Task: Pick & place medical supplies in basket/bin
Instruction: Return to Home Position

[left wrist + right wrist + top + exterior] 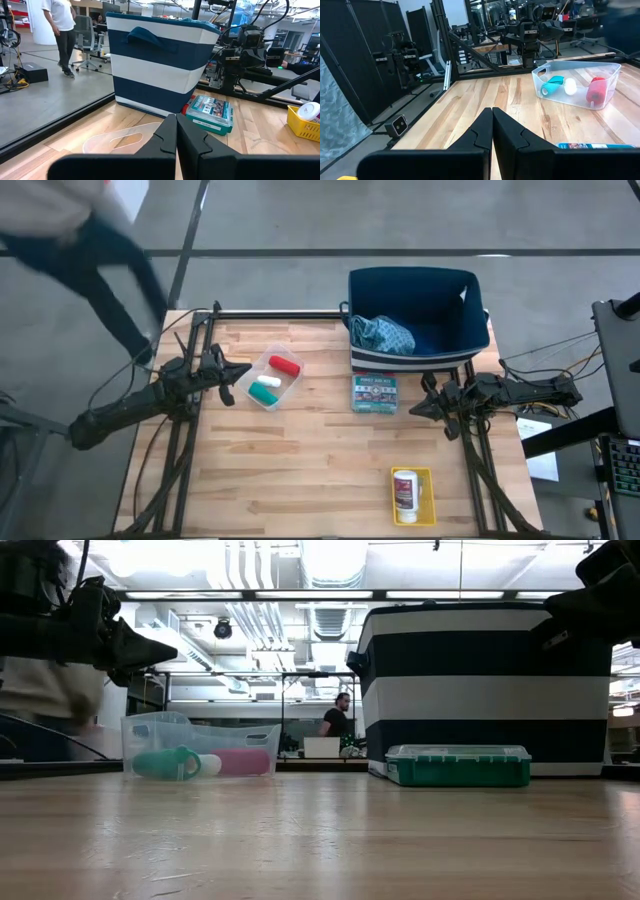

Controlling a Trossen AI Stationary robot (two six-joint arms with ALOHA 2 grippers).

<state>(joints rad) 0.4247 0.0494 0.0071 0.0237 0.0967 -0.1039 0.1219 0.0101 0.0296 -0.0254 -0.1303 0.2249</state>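
A navy-and-white striped basket stands at the table's far right, with a light-blue patterned cloth lying inside it. Just in front of it lies a flat green case. A clear tray holds red, green and white cylinders. A white pill bottle lies in a yellow tray near the front edge. My left gripper hangs shut at the table's left, level, beside the clear tray. My right gripper hangs shut at the right, near the green case.
Bare wood lies between the two grippers and across the near half of the table. A person moves past the far left corner. Black frame rails run along the far edge, and cables trail at both sides.
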